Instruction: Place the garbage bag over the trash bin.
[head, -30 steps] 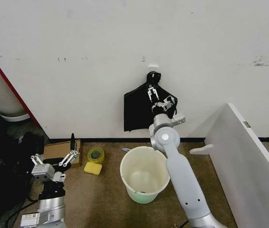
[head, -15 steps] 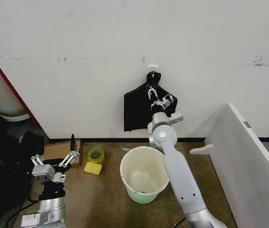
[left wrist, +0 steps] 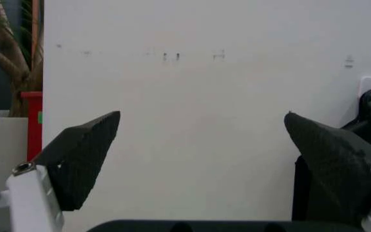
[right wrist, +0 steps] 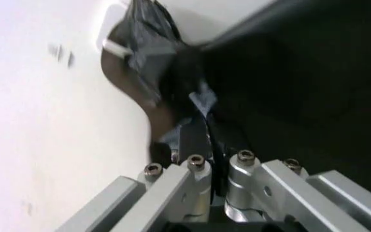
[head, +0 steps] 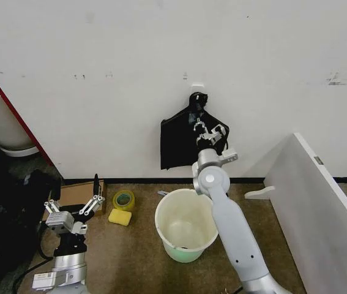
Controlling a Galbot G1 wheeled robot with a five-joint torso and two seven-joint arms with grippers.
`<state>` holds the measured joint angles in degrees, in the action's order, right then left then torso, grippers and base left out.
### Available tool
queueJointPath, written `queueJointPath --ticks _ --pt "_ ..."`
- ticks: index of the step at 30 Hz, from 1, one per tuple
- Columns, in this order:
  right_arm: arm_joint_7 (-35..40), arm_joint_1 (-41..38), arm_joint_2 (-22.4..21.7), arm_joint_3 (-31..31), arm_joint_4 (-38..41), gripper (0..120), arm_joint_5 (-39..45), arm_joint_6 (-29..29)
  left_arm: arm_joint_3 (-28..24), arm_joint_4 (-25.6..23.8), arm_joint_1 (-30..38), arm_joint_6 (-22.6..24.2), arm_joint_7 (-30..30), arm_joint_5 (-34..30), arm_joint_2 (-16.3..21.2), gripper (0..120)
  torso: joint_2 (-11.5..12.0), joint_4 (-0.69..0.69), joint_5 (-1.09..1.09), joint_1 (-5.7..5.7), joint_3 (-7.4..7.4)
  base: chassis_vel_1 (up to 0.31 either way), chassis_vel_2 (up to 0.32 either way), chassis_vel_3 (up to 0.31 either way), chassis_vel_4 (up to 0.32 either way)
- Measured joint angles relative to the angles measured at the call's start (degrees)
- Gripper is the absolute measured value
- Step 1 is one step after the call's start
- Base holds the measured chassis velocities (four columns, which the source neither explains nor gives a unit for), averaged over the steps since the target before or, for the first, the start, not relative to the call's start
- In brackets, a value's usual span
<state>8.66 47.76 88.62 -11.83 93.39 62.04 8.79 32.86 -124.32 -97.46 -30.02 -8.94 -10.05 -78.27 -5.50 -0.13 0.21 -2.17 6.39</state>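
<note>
Compared with half a second ago, very little moved: right gripper (head: 201,127) shifted slightly rightward and stayed up at the wall, on the black garbage bag (head: 178,144) that hangs from a white hook (head: 197,89) above the trash bin (head: 186,224). In the right wrist view, fingers (right wrist: 192,140) brought together, with a fold of the black plastic pinched between them just under the knotted top. Judged from this, grasp now made and bag not yet lifted off the hook; bin on the floor below, open and without a liner. Left gripper (head: 75,205) parked low at the robot's left, fingers (left wrist: 82,150) wide apart and holding nothing, near the yellow sponge (head: 120,217) and the tape roll (head: 123,199). No brand, label or readable writing anywhere; only faint scuff marks on the white wall (head: 253,49).
</note>
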Motion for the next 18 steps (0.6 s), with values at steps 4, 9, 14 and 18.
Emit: queueJointPath --ticks 4,9,14,18 --pt "-0.2 5.1 -2.2 1.5 3.6 0 -1.6 0.4 -0.1 0.2 0.4 0.0 -0.4 -0.1 0.1 100 0.0 0.0 0.0 0.0 0.0 0.0 0.0 0.0 0.0" --pt "-0.2 12.6 -6.4 4.6 9.7 0 -6.7 0.8 -0.5 0.5 0.9 0.0 -0.9 -0.4 0.3 100 0.0 0.0 0.0 0.0 0.0 0.0 0.0 0.0 0.0" --pt "-0.2 20.5 -10.8 7.1 13.3 0 -13.8 1.8 -1.0 0.8 1.9 0.0 -0.9 -1.2 0.7 100 0.0 -0.01 0.0 0.0 -0.01 0.0 0.0 0.0 0.0" --pt "-0.2 24.1 -14.0 7.7 13.4 0 -17.7 2.8 -1.4 1.1 2.5 0.2 -0.9 -1.4 0.8 100 0.0 0.0 0.01 0.0 -0.01 0.0 0.0 0.0 0.0"
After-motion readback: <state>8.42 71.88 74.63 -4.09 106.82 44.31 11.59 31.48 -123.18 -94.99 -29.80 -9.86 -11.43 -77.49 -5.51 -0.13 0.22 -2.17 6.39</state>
